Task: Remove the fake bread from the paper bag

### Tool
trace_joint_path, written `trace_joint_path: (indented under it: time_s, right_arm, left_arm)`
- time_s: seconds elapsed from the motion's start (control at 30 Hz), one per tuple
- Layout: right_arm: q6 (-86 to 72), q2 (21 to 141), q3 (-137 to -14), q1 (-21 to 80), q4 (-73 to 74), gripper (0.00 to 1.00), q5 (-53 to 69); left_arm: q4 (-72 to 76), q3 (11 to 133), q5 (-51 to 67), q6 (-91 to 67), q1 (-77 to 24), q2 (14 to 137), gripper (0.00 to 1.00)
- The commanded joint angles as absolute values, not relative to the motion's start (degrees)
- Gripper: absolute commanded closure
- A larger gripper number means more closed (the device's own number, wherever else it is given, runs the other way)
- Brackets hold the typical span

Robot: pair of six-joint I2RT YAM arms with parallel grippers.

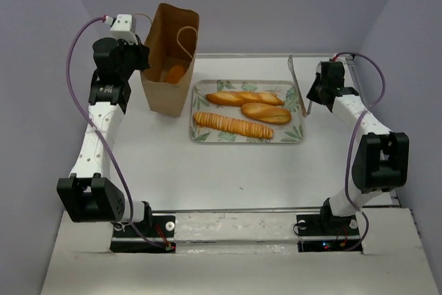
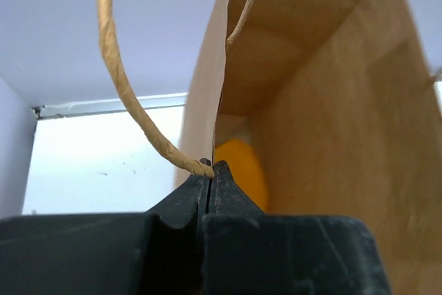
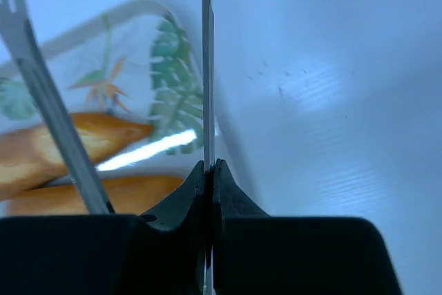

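The left gripper [image 2: 210, 168], pinched on the paper bag [image 2: 331, 122] rim, stood nearest the orange loaf [image 2: 243, 170] down inside, while the right gripper [image 3: 209, 168] clamped metal tongs [image 3: 206, 67].

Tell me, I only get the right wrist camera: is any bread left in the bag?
Observer: Yes, one orange loaf sits inside the paper bag.
Operator: Who's holding the bag?
Observer: The left end effector is shut on its rim, by a handle.
Operator: How many loaves are on my tray?
Observer: Three: a baguette, an oval loaf and a ribbed loaf on the leaf-print tray.
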State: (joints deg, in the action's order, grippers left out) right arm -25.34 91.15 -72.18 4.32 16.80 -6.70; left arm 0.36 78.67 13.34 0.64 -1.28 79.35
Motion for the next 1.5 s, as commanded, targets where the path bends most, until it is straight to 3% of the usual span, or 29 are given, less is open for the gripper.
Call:
trace_joint_path:
  time_s: [0.0, 0.2, 0.47, 0.57, 0.6, 0.7, 0.8, 0.83, 1.1, 1.37, 1.47]
  right_arm:
    - [-15.74, 93.16, -68.56, 1.24, 18.81, 0.99, -15.29]
    - [-12.74, 100.45, -65.39, -1.58, 16.52, 0.99, -17.92]
    - [-12.13, 103.0, -61.44, -2.11, 11.17, 0.87, -16.26]
    - [-12.04, 104.23, -60.82, -2.11, 11.16, 0.67, -17.48]
    - [-11.95, 104.15, -60.56, -2.11, 11.08, 0.54, -17.75]
    - [-11.87, 103.01, -59.94, -2.11, 11.07, 0.43, -18.63]
    - [-11.43, 99.85, -60.11, -2.11, 11.16, 0.25, -18.37]
    - [-11.25, 97.93, -60.29, -2.11, 11.42, 0.0, -18.2]
    - [-13.88, 88.25, -62.67, -3.34, 12.22, 0.0, -20.39]
    - [-21.61, 90.88, -66.36, -4.22, 16.43, 0.0, -19.87]
    - [-22.41, 87.99, -63.29, -4.22, 11.36, 0.0, -18.81]
  left_arm:
    - [-2.55, 80.16, 16.27, -6.94, 1.67, 75.23, 1.0]
    - [-4.66, 74.27, 14.06, -3.17, 3.43, 73.39, 1.0]
    - [-5.8, 79.71, 13.62, -0.26, 5.27, 73.74, 1.0]
    - [-6.15, 78.5, 13.36, -0.26, 5.97, 73.65, 1.0]
    - [-6.15, 77.62, 13.27, -0.26, 6.24, 73.48, 1.0]
    - [-5.71, 73.05, 14.32, -2.71, 8.26, 72.6, 1.0]
    - [-4.05, 69.53, 15.91, -4.3, 9.66, 71.81, 1.0]
    - [-3.09, 69.0, 16.6, -4.48, 10.02, 71.72, 1.0]
    - [-1.32, 68.47, 17.4, -3.52, 12.13, 72.42, 1.0]
    - [-0.44, 69.43, 17.75, -2.38, 12.39, 73.12, 1.0]
    - [-0.44, 69.26, 17.93, -1.93, 12.3, 72.95, 1.0]
